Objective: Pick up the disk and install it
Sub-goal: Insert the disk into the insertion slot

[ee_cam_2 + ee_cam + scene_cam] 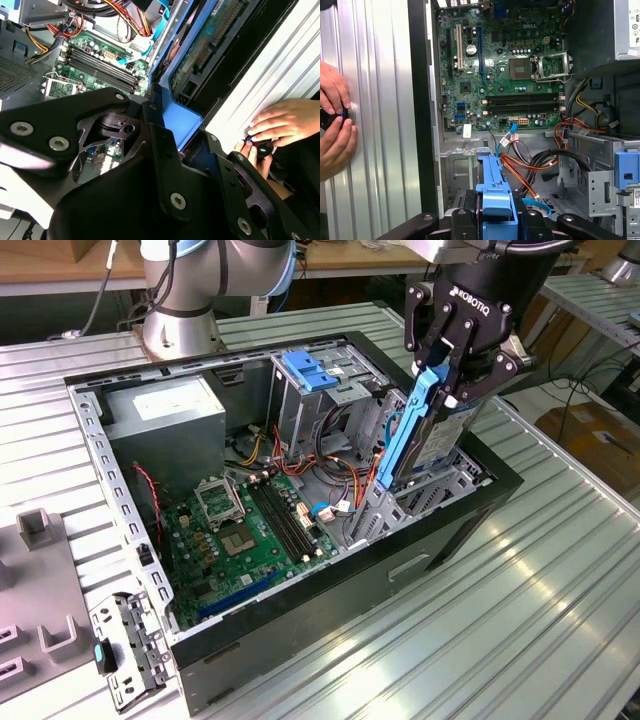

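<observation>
Holding the disk on edge over its bay

The gripper [440, 380] is clamped on the upper end of the disk [445, 440], its fingers pressing across the flat faces near the top of the blue side rail. The disk stands almost upright, leaning a little toward the exterior view's right. Its lower end is down among the metal guides of the drive bay [425, 502], at the corner of the open computer case [300, 650] on the exterior view's right.

Gripping it high probably leaves the lower part free to slide between the guides, and the on-edge hold suits a narrow slot. I cannot tell how deep it sits or whether it is seated.

The arm [190, 290] rises from its base beyond the case and reaches over it, so the gripper points down into the bay. The motherboard [250, 530] and loose cables [330, 475] lie beside the bay, apart from the disk.

In the first wrist view, a person's hands [332, 125] rest on the ribbed table [520, 620] outside the case, around a small dark object.
</observation>
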`<state>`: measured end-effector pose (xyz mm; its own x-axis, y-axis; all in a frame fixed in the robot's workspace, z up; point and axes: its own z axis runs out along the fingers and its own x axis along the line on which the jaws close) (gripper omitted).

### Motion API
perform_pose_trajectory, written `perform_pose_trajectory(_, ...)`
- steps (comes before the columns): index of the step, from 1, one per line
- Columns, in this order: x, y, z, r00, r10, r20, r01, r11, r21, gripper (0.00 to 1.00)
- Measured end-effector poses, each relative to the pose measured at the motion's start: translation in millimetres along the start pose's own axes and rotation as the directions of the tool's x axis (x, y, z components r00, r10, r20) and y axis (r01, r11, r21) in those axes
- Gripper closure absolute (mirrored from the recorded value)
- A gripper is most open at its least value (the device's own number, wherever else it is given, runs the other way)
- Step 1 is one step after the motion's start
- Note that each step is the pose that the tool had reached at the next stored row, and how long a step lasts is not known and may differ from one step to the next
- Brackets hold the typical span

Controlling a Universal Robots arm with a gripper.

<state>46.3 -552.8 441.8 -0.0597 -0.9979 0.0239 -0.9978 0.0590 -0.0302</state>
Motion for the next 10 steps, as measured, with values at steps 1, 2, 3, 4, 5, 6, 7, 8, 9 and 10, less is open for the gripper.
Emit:
perform_pose_trajectory(1, 0.4, 0.0, 0.4, 1.0000, 0.000, -0.0001, 0.000, 1.0000, 0.0000, 0.63)
perform_pose_trajectory(2, 0.8, 0.0, 1.0, 1.0000, 0.000, -0.0003, 0.000, 1.0000, -0.0001, 0.63)
perform_pose_trajectory(3, 0.9, 0.0, 1.6, 1.0000, 0.000, -0.0005, 0.000, 1.0000, -0.0001, 0.63)
perform_pose_trajectory(4, 0.9, 0.0, 2.1, 1.0000, 0.000, -0.0003, 0.000, 1.0000, 0.0000, 0.63)
perform_pose_trajectory(5, 0.9, 0.0, 2.6, 1.0000, 0.000, -0.0003, 0.000, 1.0000, 0.0000, 0.63)
perform_pose_trajectory(6, 0.9, 0.0, 3.0, 1.0000, 0.000, -0.0003, 0.000, 1.0000, 0.0000, 0.63)
perform_pose_trajectory(7, 0.9, 0.1, 3.8, 1.0000, 0.000, -0.0004, 0.000, 1.0000, -0.0002, 0.63)
perform_pose_trajectory(8, 0.9, 0.2, 4.2, 1.0000, 0.000, -0.0004, 0.000, 1.0000, -0.0002, 0.63)
perform_pose_trajectory(9, 0.9, 0.2, 4.5, 1.0000, 0.000, -0.0004, 0.000, 1.0000, -0.0002, 0.63)
perform_pose_trajectory(10, 0.9, 0.2, 4.7, 1.0000, 0.000, -0.0004, 0.000, 1.0000, -0.0005, 0.63)
